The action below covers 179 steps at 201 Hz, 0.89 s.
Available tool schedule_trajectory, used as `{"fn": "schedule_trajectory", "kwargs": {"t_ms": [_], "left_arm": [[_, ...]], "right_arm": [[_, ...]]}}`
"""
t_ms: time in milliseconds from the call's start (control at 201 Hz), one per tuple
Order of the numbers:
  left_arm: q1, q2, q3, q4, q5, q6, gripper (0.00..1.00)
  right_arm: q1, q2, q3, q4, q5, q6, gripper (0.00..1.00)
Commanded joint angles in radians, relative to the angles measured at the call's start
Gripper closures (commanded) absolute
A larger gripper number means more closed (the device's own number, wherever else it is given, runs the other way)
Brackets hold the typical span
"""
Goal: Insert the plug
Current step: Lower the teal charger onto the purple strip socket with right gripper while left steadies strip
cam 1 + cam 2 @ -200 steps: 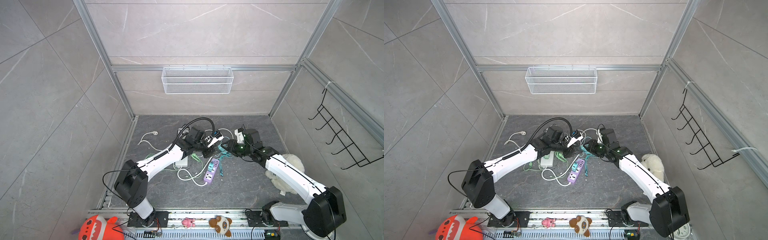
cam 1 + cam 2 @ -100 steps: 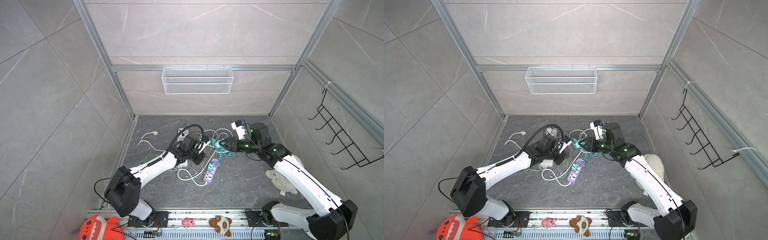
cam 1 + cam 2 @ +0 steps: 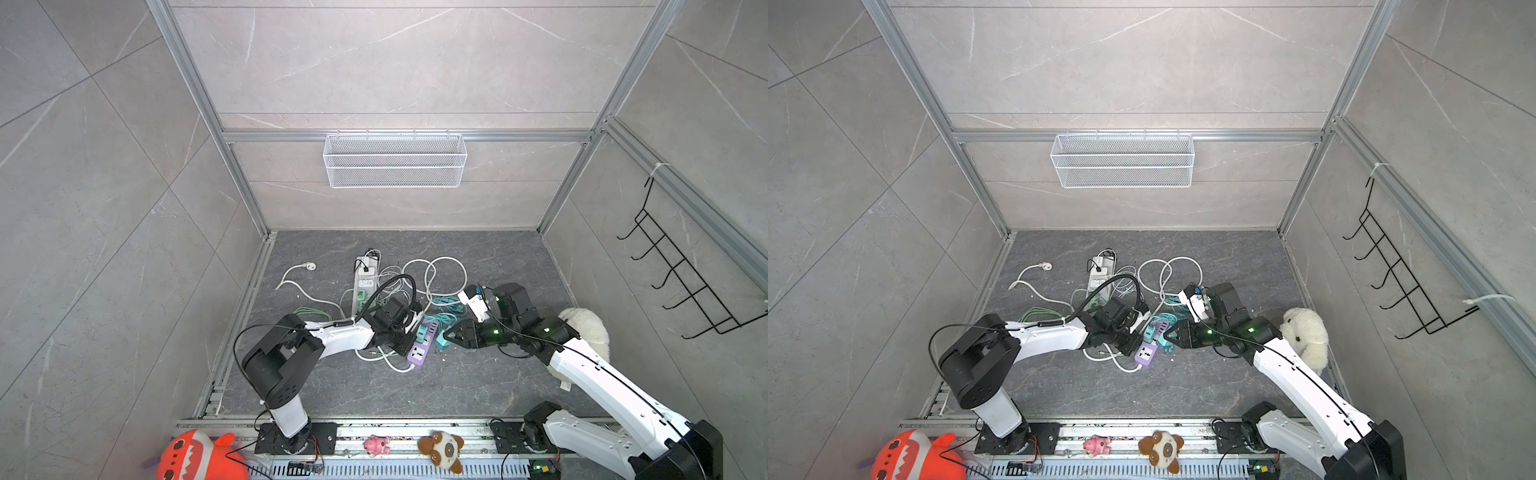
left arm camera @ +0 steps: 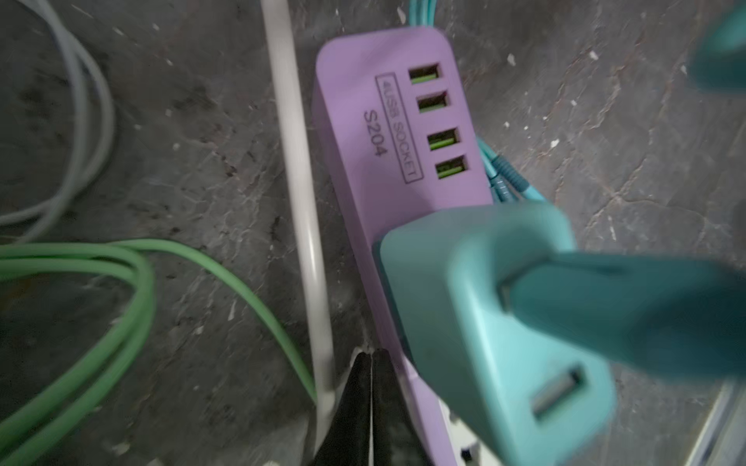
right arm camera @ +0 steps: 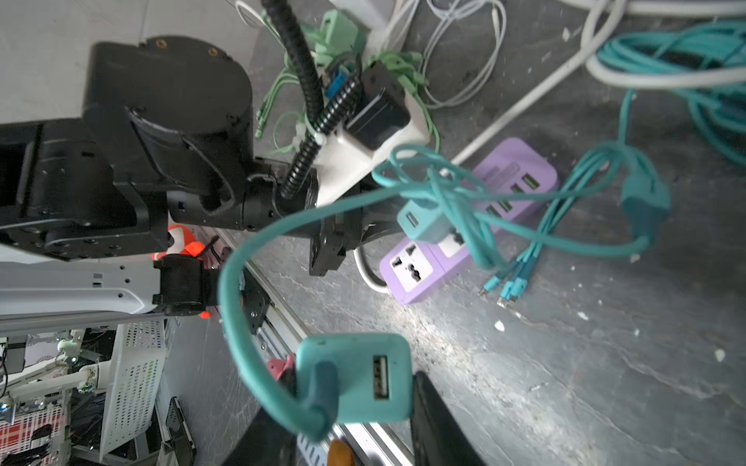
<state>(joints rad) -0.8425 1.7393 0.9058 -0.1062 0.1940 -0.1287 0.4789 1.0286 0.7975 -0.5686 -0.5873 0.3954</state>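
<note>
1. In both top views soft, even light falls from above. The pale wall tiles read bright, and the arms throw only faint shadows on the dark tabletop (image 3: 478, 382).
2. The frame posts (image 3: 200, 104) lean and bow toward the edges, a wide-angle distortion.
3. The left wrist view is dim. The purple power strip (image 4: 387, 133) is fairly sharp, while the teal adapter (image 4: 484, 322) at 4 o'clock and the green cable (image 4: 133, 282) at 8 o'clock are blurred.
4. In the right wrist view a glare patch whitens the tabletop just below centre. The teal plug (image 5: 355, 379) at 6 o'clock is crisp, and the clutter at 8 o'clock is soft.
</note>
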Motion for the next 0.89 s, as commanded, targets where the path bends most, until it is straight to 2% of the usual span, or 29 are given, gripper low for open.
{"fn": "schedule_trajectory", "kwargs": {"t_ms": [0,80,164,319,557,672,752,886], "left_arm": [[-0.010,0.020,0.033,0.088,0.022,-0.027,0.93],[-0.008,-0.021,0.020,0.091,-0.014,-0.031,0.91],[-0.001,-0.105,-0.017,0.105,-0.016,-0.032,0.83],[0.002,-0.230,-0.053,0.059,-0.009,-0.021,0.70],[0.029,-0.429,-0.121,-0.101,-0.100,-0.067,0.66],[0.039,-0.542,-0.178,-0.108,-0.134,-0.115,0.64],[0.040,-0.597,-0.212,-0.097,-0.158,-0.140,0.64],[0.040,-0.638,-0.244,-0.082,-0.170,-0.152,0.63]], "right_arm": [[0.012,-0.001,-0.029,0.053,-0.011,-0.012,0.89],[0.026,0.009,-0.034,0.071,0.018,-0.021,0.90],[0.059,0.023,-0.033,0.105,0.040,-0.048,0.90],[0.158,0.084,-0.002,0.132,0.150,-0.120,0.91],[0.255,0.172,0.016,0.243,0.255,-0.194,0.92],[0.299,0.214,0.035,0.257,0.349,-0.225,0.93],[0.323,0.250,0.039,0.288,0.373,-0.259,0.93],[0.366,0.316,0.049,0.307,0.449,-0.309,0.95]]}}
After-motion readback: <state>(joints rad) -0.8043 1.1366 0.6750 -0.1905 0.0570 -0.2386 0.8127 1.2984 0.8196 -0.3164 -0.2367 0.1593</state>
